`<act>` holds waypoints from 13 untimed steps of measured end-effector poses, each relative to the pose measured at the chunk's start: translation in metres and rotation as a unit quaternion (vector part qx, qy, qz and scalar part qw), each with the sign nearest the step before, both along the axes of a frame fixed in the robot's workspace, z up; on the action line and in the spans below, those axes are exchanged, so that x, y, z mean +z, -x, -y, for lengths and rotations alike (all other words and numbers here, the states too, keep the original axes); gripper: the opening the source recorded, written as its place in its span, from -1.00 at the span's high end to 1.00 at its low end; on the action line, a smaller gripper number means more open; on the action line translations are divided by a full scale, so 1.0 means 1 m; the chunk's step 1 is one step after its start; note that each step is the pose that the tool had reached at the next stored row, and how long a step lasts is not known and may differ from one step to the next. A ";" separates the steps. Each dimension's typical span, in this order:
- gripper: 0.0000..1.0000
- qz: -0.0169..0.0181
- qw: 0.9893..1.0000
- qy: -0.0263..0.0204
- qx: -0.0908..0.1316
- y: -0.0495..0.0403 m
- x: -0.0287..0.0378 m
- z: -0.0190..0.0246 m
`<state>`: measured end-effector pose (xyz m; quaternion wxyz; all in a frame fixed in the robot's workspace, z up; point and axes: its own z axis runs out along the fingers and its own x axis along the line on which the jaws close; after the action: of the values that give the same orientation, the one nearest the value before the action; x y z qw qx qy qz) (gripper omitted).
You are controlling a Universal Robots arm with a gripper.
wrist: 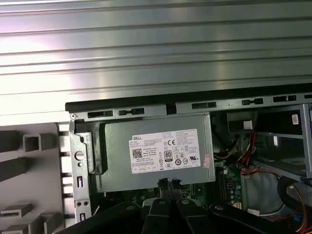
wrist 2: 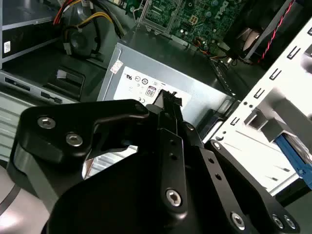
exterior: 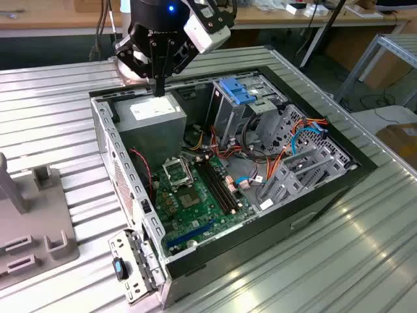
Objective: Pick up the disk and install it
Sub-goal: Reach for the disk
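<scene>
The disk is partly in view at the right edge of the second wrist view. My gripper (exterior: 158,88) hangs over the back left corner of the open computer case (exterior: 104,127), just above the grey power supply (exterior: 153,114). In both wrist views the black fingers meet tip to tip with nothing between them, over the power supply's white label (wrist: 165,151). The gripper (wrist: 168,184) is shut and touches nothing. In the second wrist view the gripper (wrist 2: 168,100) stands above the same power supply (wrist 2: 195,73).
Inside the case lie a green motherboard (exterior: 195,195), an upright metal cage with a blue plastic latch (exterior: 236,91) and red, orange and blue cables (exterior: 293,147). A grey fixture (exterior: 32,222) sits on the ribbed metal table (exterior: 52,117) at the exterior view's left.
</scene>
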<state>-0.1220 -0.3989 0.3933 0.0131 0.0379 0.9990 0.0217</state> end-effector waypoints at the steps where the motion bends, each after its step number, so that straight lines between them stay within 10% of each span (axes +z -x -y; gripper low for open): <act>1: 0.79 0.000 1.000 0.000 0.000 0.0000 0.0000 0.0000; 13: 0.79 0.000 1.000 0.000 0.000 0.0009 0.0000 0.0000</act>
<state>-0.1228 -0.3989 0.3933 0.0131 0.0379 0.9990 0.0217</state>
